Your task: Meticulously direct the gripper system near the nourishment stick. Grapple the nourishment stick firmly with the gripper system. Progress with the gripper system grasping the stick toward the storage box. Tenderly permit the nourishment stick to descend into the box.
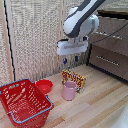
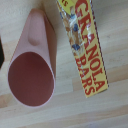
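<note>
The nourishment stick (image 1: 74, 78) is a flat yellow package with red print, standing on the wooden table just behind the pink cup. In the wrist view its label reads "GRANOLA BARS" (image 2: 85, 47), right beside the cup. My gripper (image 1: 70, 60) hangs in the air above the package, its two dark blue-tipped fingers apart with nothing between them. The storage box (image 1: 25, 102) is a red lattice basket with a blue-grey rim at the exterior view's lower left, well apart from the gripper. A bit of one finger shows at the left edge of the wrist view.
A pink cup (image 1: 69, 90) stands in front of the package; it also appears in the wrist view (image 2: 32, 65). A small red bowl (image 1: 44, 86) sits between basket and cup. A wooden drawer cabinet (image 1: 111, 52) stands at the exterior view's right. A slatted blind wall (image 1: 35, 40) is behind.
</note>
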